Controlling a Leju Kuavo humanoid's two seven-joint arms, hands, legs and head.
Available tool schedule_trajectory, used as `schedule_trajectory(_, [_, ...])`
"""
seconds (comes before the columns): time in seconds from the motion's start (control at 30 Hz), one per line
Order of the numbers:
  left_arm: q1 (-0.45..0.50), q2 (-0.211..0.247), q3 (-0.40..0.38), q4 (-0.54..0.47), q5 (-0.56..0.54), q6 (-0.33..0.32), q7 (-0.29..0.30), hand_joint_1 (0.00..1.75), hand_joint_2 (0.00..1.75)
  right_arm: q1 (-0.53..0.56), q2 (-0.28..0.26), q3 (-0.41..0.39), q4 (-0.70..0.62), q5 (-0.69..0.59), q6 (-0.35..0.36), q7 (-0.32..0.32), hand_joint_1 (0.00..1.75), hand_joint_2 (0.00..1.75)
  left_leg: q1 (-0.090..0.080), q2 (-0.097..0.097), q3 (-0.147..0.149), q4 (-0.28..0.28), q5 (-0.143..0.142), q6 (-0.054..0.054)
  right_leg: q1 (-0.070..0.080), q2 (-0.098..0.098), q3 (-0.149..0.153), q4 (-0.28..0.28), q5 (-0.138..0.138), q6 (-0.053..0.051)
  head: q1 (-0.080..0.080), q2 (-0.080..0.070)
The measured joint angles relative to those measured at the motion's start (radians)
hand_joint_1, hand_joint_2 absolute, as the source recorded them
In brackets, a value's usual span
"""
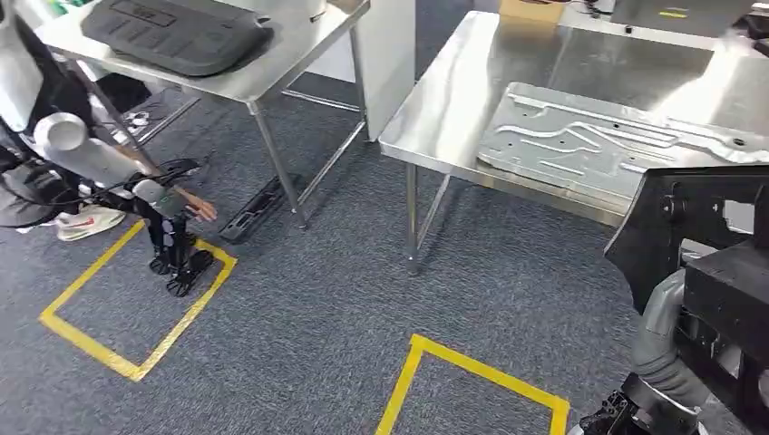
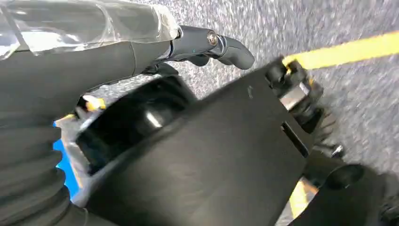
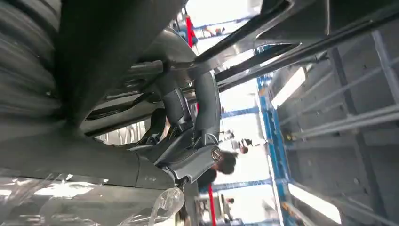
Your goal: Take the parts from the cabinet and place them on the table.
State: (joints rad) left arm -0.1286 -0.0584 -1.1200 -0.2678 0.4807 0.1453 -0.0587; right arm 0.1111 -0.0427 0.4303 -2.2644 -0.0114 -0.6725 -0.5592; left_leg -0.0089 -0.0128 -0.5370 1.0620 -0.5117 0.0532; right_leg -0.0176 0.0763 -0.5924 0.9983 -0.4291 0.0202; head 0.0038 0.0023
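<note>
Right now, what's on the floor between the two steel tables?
Head view: only bare grey carpet lies between the left table and the right table. A white panel stands at the far end of that gap.

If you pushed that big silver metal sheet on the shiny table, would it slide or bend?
It would probably slide easily: the stamped metal panel lies flat on the smooth steel table. The pressed ribs likely keep it fairly stiff. Being wide and thin, it may flex a little if lifted by one edge.
</note>
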Motion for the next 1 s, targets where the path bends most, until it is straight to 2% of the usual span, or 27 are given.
schedule_trajectory(0.03, [0.002,0.002,0.000,0.001,0.000,0.000,0.000,0.00,1.75,0.000,0.001,0.000,0.000,0.000,0.000,0.000,1.75,1.75,-0.010,-0.041,0.034,-0.078,0.030,0.021,-0.007,0.008,-0.002,-0.001,0.003,-0.002,0.000,0.000])
schedule_trajectory(0.07, [0.008,0.003,0.000,0.003,0.000,0.001,0.000,0.00,1.75,0.000,0.002,0.000,0.000,0.000,0.000,-0.002,1.75,1.75,-0.013,-0.052,0.039,-0.100,0.027,0.030,0.001,0.021,-0.004,0.000,0.005,0.002,0.000,0.000])
schedule_trajectory(0.13, [0.008,0.003,0.000,0.003,0.003,0.002,-0.001,0.00,1.75,0.001,0.003,-0.001,0.000,0.000,0.000,-0.003,1.75,1.75,-0.020,-0.036,0.037,-0.102,0.030,0.032,-0.008,0.034,-0.009,-0.004,0.012,0.013,-0.003,0.000])
schedule_trajectory(0.17, [0.004,0.003,0.000,0.003,0.003,0.002,-0.001,0.00,1.75,0.003,0.003,-0.001,-0.001,0.000,0.000,-0.002,1.75,1.75,-0.022,-0.027,0.038,-0.106,0.034,0.032,-0.009,0.042,-0.008,-0.011,0.017,0.020,-0.004,0.000])
schedule_trajectory(0.2, [0.001,0.001,0.000,0.003,0.003,0.002,-0.001,0.00,1.75,0.003,0.003,-0.001,-0.004,0.000,0.000,-0.003,1.75,1.75,-0.014,-0.019,0.045,-0.128,0.050,0.032,-0.001,0.048,-0.009,-0.018,0.022,0.028,-0.004,0.000])
schedule_trajectory(0.23, [0.000,0.000,0.000,0.003,0.003,0.002,-0.002,0.00,1.75,0.004,0.003,-0.002,-0.005,0.000,0.000,-0.003,1.75,1.75,-0.006,-0.007,0.055,-0.143,0.063,0.020,-0.004,0.009,-0.012,-0.002,0.012,0.024,-0.004,0.000])
schedule_trajectory(0.27, [0.003,0.000,0.000,0.003,0.005,0.002,-0.006,0.00,1.75,0.001,0.003,-0.003,-0.006,0.000,0.000,-0.004,1.75,1.75,-0.005,-0.001,0.055,-0.151,0.067,0.022,0.003,-0.032,-0.031,0.036,-0.026,0.029,0.000,0.000])
schedule_trajectory(0.3, [0.007,0.000,0.001,0.003,0.009,-0.006,-0.009,0.00,1.75,0.000,0.003,-0.003,-0.006,0.000,0.000,-0.004,1.75,1.75,-0.004,0.012,0.053,-0.150,0.070,0.024,0.001,-0.051,-0.062,0.108,-0.072,0.034,0.001,0.000])
schedule_trajectory(0.33, [0.009,0.000,0.001,0.003,0.019,-0.015,-0.013,0.00,1.75,0.001,0.003,-0.003,-0.005,-0.003,0.000,-0.004,1.75,1.75,-0.004,0.023,0.051,-0.150,0.070,0.023,-0.002,-0.059,-0.096,0.187,-0.111,0.039,0.001,0.000])
schedule_trajectory(0.37, [0.010,0.000,0.001,0.003,0.024,-0.022,-0.013,0.00,1.75,0.001,0.003,-0.003,-0.005,-0.010,0.000,-0.004,1.75,1.75,-0.004,0.037,0.049,-0.149,0.070,0.023,-0.005,-0.062,-0.128,0.265,-0.138,0.046,0.001,0.000])
schedule_trajectory(0.4, [0.009,0.000,0.002,0.003,0.025,-0.026,-0.014,0.00,1.75,0.001,0.003,-0.003,-0.005,-0.010,0.000,-0.004,1.75,1.75,-0.003,0.048,0.047,-0.148,0.070,0.022,-0.007,-0.065,-0.136,0.288,-0.136,0.050,0.001,0.000])
schedule_trajectory(0.43, [0.009,0.000,0.002,0.003,0.026,-0.031,-0.014,0.00,1.75,0.001,0.003,-0.003,-0.005,-0.010,0.000,-0.004,1.75,1.75,-0.001,0.061,0.048,-0.147,0.069,0.020,-0.011,-0.069,-0.117,0.258,-0.113,0.056,0.001,0.000])
schedule_trajectory(0.47, [0.009,0.000,0.002,0.003,0.030,-0.034,-0.015,0.00,1.75,0.001,0.003,-0.003,-0.005,-0.011,0.000,-0.006,1.75,1.75,0.002,0.070,0.049,-0.145,0.067,0.016,-0.015,-0.075,-0.077,0.191,-0.077,0.062,0.001,0.000])
schedule_trajectory(0.5, [0.010,-0.002,0.002,0.003,0.035,-0.038,-0.016,0.00,1.75,0.001,0.003,-0.003,-0.005,-0.016,0.000,-0.009,1.75,1.75,0.007,0.080,0.049,-0.139,0.062,0.008,-0.018,-0.091,-0.020,0.090,-0.033,0.069,0.000,0.000])
schedule_trajectory(0.53, [0.010,-0.001,0.002,0.003,0.038,-0.039,-0.016,0.00,1.75,0.001,0.003,-0.003,-0.005,-0.020,0.000,-0.012,1.75,1.75,0.009,0.087,0.048,-0.127,0.054,-0.003,-0.021,-0.129,0.031,-0.002,-0.009,0.078,0.001,0.000])
schedule_trajectory(0.57, [0.009,0.002,0.002,0.004,0.039,-0.039,-0.017,0.00,1.75,0.000,0.003,-0.003,-0.004,-0.022,0.000,-0.016,1.75,1.75,-0.003,0.091,0.041,-0.118,0.046,-0.013,-0.010,-0.136,0.035,-0.010,-0.024,0.070,0.003,0.000])
schedule_trajectory(0.6, [0.009,0.000,0.002,0.004,0.040,-0.039,-0.018,0.00,1.75,0.001,0.004,-0.003,-0.005,-0.024,0.000,-0.020,1.75,1.75,-0.001,0.095,0.040,-0.113,0.043,-0.016,-0.014,-0.120,0.031,-0.011,-0.021,0.046,0.000,0.000])
schedule_trajectory(0.7, [0.007,0.001,0.002,0.004,0.039,-0.041,-0.019,0.00,1.75,0.002,0.006,-0.005,-0.005,-0.008,0.000,-0.034,1.75,1.75,0.003,0.106,0.042,-0.112,0.044,-0.023,-0.010,-0.104,0.023,-0.010,-0.019,0.022,-0.004,0.000])
schedule_trajectory(0.73, [0.006,0.001,0.002,0.004,0.037,-0.041,-0.019,0.00,1.75,0.002,0.010,-0.005,-0.005,0.005,0.000,-0.045,1.75,1.75,0.008,0.085,0.039,-0.099,0.031,-0.030,-0.013,-0.101,0.023,-0.011,-0.016,0.016,-0.005,0.000])
schedule_trajectory(0.77, [0.007,0.001,0.002,0.004,0.035,-0.042,-0.019,0.00,1.75,0.002,0.013,-0.006,-0.005,0.020,0.000,-0.053,1.75,1.75,0.010,0.054,0.020,-0.055,-0.005,-0.036,-0.014,-0.097,0.021,-0.011,-0.014,0.012,-0.007,0.000])
schedule_trajectory(0.8, [0.007,0.001,0.002,0.004,0.036,-0.043,-0.019,0.00,1.75,0.002,0.018,-0.006,-0.005,0.033,0.000,-0.054,1.75,1.75,0.012,0.039,-0.011,0.018,-0.048,-0.042,-0.014,-0.094,0.018,-0.011,-0.013,0.008,-0.008,0.000])
schedule_trajectory(0.83, [0.007,0.001,0.002,0.004,0.038,-0.044,-0.020,0.00,1.75,0.002,0.021,-0.006,-0.005,0.043,0.000,-0.051,1.75,1.75,0.013,0.032,-0.051,0.108,-0.091,-0.045,-0.012,-0.089,0.014,-0.011,-0.011,0.006,-0.010,0.000])
schedule_trajectory(0.87, [0.004,0.002,0.002,0.004,0.039,-0.047,-0.020,0.00,1.75,0.003,0.023,-0.006,-0.005,0.047,0.000,-0.045,1.75,1.75,0.012,0.027,-0.084,0.181,-0.119,-0.046,-0.011,-0.084,0.012,-0.011,-0.010,0.004,-0.010,0.000])
schedule_trajectory(0.9, [0.000,0.002,0.003,0.004,0.039,-0.047,-0.019,0.00,1.75,0.003,0.024,-0.006,-0.005,0.048,0.000,-0.039,1.75,1.75,0.012,0.024,-0.101,0.220,-0.124,-0.045,-0.010,-0.079,0.011,-0.011,-0.009,0.002,-0.011,0.000])
schedule_trajectory(0.93, [-0.001,0.002,0.003,0.004,0.038,-0.047,-0.017,0.00,1.75,0.004,0.027,-0.006,-0.005,0.048,0.000,-0.037,1.75,1.75,0.012,0.023,-0.092,0.204,-0.105,-0.041,-0.009,-0.073,0.011,-0.011,-0.008,0.002,-0.011,0.000])
schedule_trajectory(0.97, [0.000,0.002,0.003,0.004,0.038,-0.046,-0.015,0.00,1.75,0.004,0.029,-0.006,-0.005,0.048,0.000,-0.037,1.75,1.75,0.011,0.023,-0.060,0.140,-0.066,-0.034,-0.007,-0.066,0.012,-0.011,-0.008,0.002,-0.011,0.000])
schedule_trajectory(1.0, [0.001,0.002,0.003,0.004,0.037,-0.042,-0.013,0.00,1.75,0.005,0.031,-0.006,-0.005,0.048,0.000,-0.037,1.75,1.75,0.008,0.022,-0.015,0.048,-0.020,-0.024,-0.005,-0.060,0.013,-0.011,-0.007,0.002,-0.011,0.000])
